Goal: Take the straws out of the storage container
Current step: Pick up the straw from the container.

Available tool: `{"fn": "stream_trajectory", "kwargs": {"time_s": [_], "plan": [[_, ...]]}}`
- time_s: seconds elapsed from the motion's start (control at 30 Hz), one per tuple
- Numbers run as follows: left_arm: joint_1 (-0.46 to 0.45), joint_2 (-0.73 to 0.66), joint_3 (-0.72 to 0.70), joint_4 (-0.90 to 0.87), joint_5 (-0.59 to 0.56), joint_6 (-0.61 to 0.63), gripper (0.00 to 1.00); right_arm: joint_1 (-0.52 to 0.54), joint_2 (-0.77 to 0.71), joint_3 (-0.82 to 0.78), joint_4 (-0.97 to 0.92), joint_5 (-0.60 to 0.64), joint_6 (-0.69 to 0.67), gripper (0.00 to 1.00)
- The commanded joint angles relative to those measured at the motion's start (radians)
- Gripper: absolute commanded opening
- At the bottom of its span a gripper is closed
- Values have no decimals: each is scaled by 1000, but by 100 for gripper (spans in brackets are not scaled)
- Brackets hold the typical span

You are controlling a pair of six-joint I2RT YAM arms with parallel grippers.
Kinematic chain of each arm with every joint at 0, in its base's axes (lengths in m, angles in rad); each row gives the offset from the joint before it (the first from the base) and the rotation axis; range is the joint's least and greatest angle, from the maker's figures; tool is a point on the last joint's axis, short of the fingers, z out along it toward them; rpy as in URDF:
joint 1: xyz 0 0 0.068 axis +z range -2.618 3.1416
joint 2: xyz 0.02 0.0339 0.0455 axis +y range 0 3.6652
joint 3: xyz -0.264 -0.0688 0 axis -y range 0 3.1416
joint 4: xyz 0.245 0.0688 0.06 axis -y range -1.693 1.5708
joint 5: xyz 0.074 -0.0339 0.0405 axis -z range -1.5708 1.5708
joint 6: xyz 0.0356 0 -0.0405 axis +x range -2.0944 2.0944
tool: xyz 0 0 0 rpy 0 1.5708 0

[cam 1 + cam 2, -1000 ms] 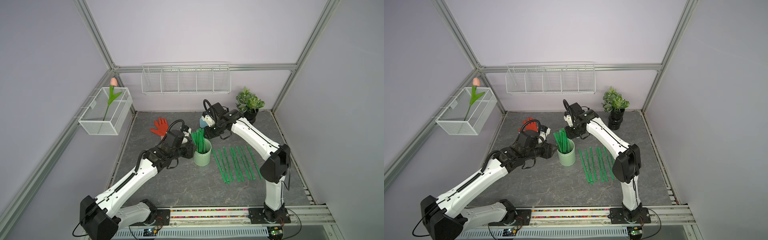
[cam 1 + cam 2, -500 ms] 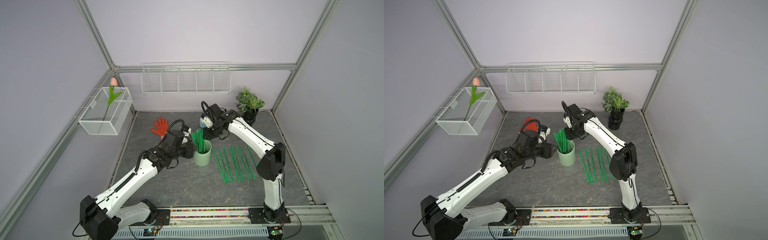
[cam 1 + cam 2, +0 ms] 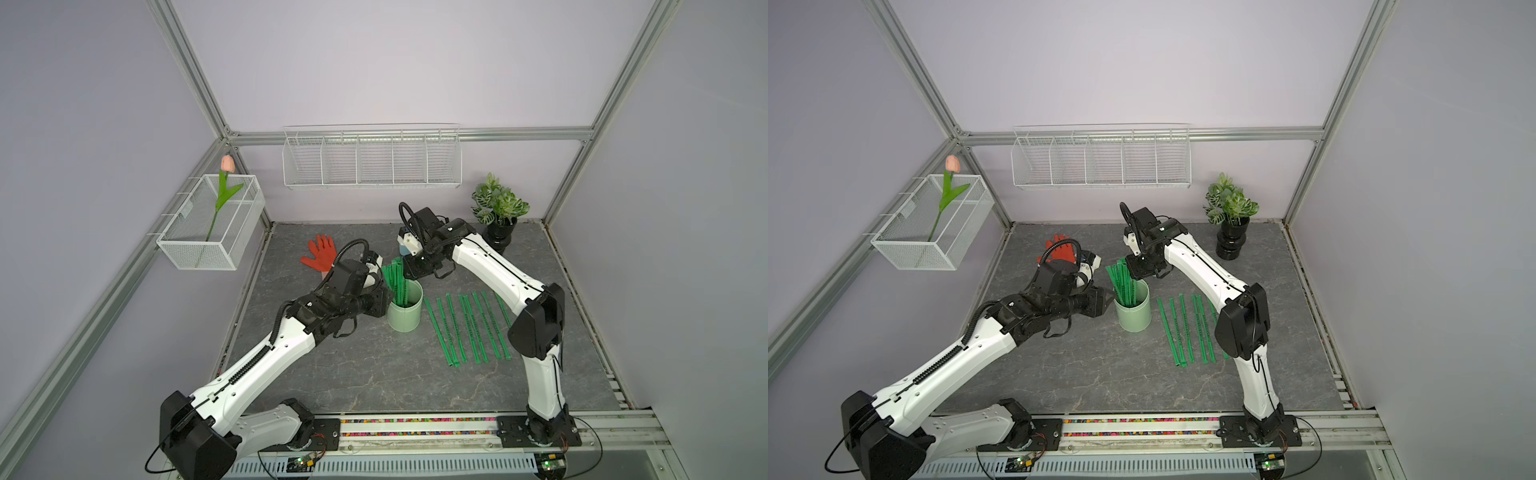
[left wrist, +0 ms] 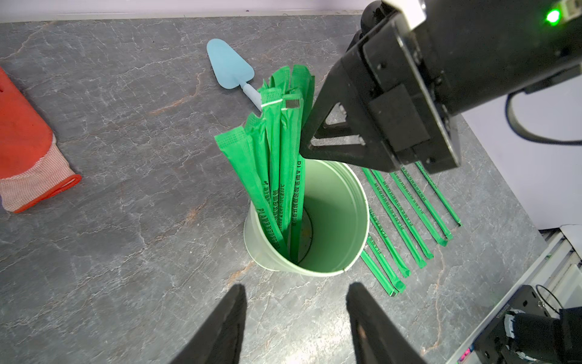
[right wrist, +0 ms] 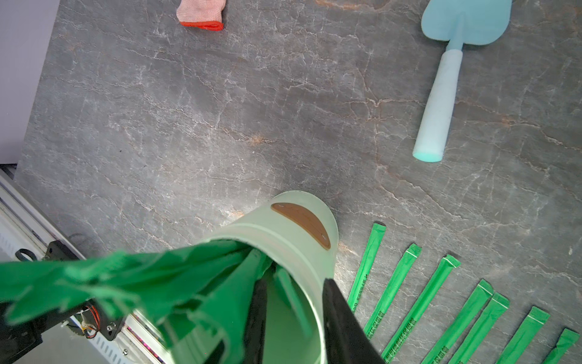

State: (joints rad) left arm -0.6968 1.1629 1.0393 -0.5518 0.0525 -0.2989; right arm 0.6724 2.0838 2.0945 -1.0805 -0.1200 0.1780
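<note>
Green straws (image 4: 280,164) lean in the mint cup (image 4: 333,214); left gripper (image 4: 296,288) and right gripper (image 5: 294,282) hover spread, empty.

Bright green straws (image 4: 274,151) with dark print; mint-green storage container (image 4: 340,214).

- The back wall (image 3: 374,62) is pale purple and plain (the two side walls are the same).
- Shiny grey metal bars (image 3: 519,134) run along the edges where the walls meet.
- The floor (image 3: 374,374) is dark grey with thin light cracks, like stone.
- A long white wire shelf (image 3: 372,166) hangs on the back wall, split into five boxes.
- A white wire basket (image 3: 208,245) hangs on a side wall, with a pink tulip (image 3: 227,164) standing in it.
- A little leafy plant (image 3: 498,203) in a black pot (image 3: 500,237) sits in a far corner.
- The light is soft and even.
</note>
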Motion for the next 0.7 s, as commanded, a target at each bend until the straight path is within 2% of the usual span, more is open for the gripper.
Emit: {"fn": "stream_trajectory", "kwargs": {"time_s": [0.0, 0.13, 0.67], "plan": [[-3, -8, 7, -4, -2, 5, 55, 9, 21, 15, -14, -15, -20, 34], [-3, -7, 7, -3, -1, 5, 55, 11, 22, 15, -6, -18, -21, 34], [-3, -8, 7, -4, 0, 3, 55, 10, 19, 10, 26, -20, -17, 22]]}}
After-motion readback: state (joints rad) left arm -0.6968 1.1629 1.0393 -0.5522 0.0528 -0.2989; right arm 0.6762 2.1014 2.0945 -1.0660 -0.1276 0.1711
